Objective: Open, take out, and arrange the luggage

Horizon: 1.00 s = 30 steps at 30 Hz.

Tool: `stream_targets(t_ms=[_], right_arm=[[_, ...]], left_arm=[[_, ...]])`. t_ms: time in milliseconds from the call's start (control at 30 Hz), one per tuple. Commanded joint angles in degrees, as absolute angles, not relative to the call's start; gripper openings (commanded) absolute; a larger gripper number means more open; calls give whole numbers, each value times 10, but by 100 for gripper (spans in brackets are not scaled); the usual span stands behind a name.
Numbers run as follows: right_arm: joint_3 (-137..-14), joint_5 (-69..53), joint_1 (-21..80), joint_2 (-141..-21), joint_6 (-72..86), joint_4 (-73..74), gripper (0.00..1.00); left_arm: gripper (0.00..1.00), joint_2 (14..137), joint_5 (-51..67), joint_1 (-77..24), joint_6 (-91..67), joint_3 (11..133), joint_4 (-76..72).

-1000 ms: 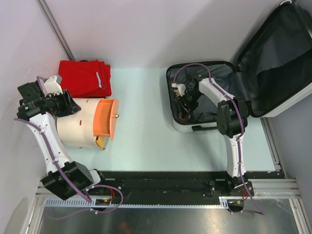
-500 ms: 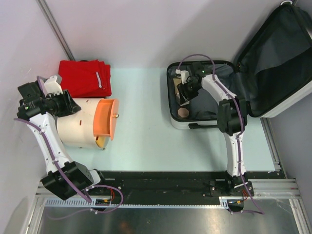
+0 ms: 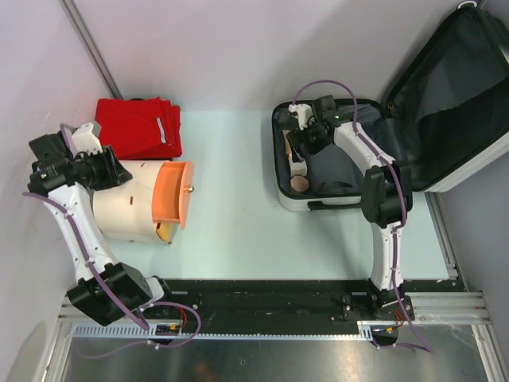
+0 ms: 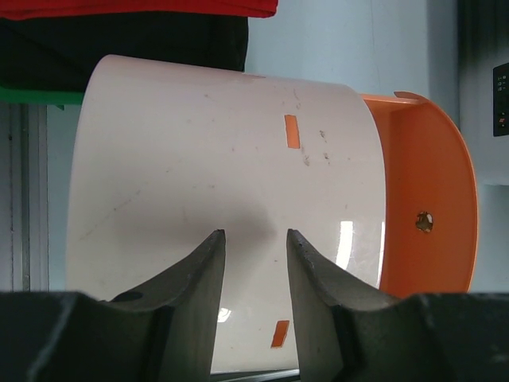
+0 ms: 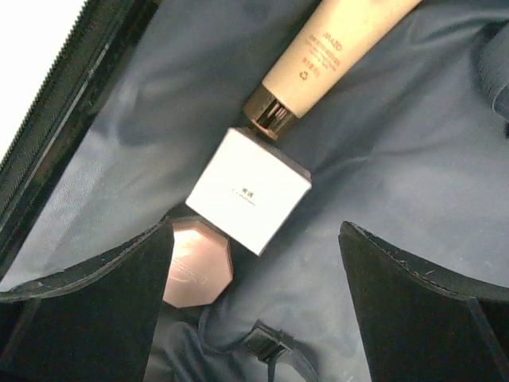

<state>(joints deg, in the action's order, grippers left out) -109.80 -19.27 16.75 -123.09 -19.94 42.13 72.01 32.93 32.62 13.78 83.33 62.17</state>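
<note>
Here, luggage [image 3: 453,95] lying open, dark grey lining, right gripper [image 5: 256,239] wide apart above it, left gripper [image 4: 254,236] parted too.

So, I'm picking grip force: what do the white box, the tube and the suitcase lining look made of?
White box: probably matte cardboard, sharp flat faces. Tube: smooth cream plastic, likely, with a shiny metallic-looking collar. Lining: dull grey fabric, visibly creased.
</note>
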Motion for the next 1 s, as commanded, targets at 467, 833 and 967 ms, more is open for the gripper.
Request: stream_targets(t_ms=[467,833,967], right_arm=[[-1160,-20,219,-1307,-139,466,89],[-1181,-36,223,-1289,-143,502,31],[-1232,-103,218,-1267,-170,519,18]], left_arm=[[43,737,322,321,145,826,674],[43,731,330,321,156,819,671],[43,730,337,321,155,817,671]])
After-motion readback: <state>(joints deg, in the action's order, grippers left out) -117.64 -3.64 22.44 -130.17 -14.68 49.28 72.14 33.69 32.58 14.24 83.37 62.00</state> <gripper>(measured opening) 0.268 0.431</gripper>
